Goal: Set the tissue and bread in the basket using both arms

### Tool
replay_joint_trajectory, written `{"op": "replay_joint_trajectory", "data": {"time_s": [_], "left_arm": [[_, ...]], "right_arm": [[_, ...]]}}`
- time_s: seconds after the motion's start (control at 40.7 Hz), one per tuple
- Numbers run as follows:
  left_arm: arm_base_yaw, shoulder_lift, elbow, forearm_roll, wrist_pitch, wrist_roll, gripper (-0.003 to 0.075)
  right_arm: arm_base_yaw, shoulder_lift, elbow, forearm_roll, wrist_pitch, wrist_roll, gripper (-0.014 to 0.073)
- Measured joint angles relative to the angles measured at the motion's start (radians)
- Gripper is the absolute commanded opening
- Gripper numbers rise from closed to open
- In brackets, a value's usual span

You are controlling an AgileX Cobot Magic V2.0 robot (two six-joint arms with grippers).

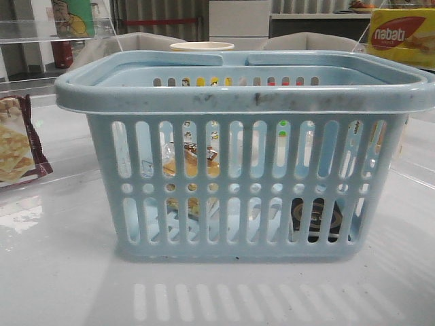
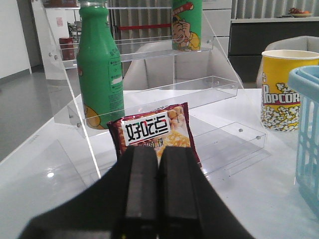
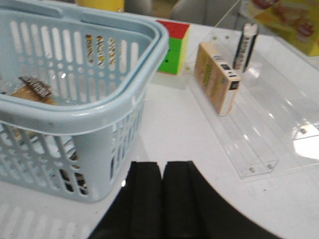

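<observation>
With bread [image 1: 192,163] seen left-centre and tissue [image 1: 314,219] lower right inside basket [image 1: 245,95] on desk [image 1: 61,272], both in, little risk is judged beyond basket being clipped by left hand [image 2: 157,184] or right hand [image 3: 162,199], both pressed closed, empty.

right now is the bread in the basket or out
In: the bread shows through the slots of the basket, with the tissue low at the other end.
</observation>
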Motion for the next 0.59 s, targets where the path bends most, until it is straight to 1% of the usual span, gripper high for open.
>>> {"op": "replay_joint_trajectory", "data": {"time_s": [0.148, 0.246, 0.393, 0.59], "left_arm": [[0.0, 0.0, 0.0, 0.0, 0.0, 0.0, 0.0091], [0.0, 0.0, 0.0, 0.0, 0.0, 0.0, 0.0091], [0.0, 0.0, 0.0, 0.0, 0.0, 0.0, 0.0091], [0.0, 0.0, 0.0, 0.0, 0.0, 0.0, 0.0091]], "right_arm": [[-0.093, -0.151, 0.17, 0.015, -0.104, 0.0, 0.0056], [-0.134, -0.209, 0.241, 0.031, -0.141, 0.0, 0.0056], [-0.177, -0.23, 0.258, 0.056, -0.156, 0.002, 0.0056], [-0.181, -0.23, 0.258, 0.062, -0.178, 0.002, 0.0056]]}}
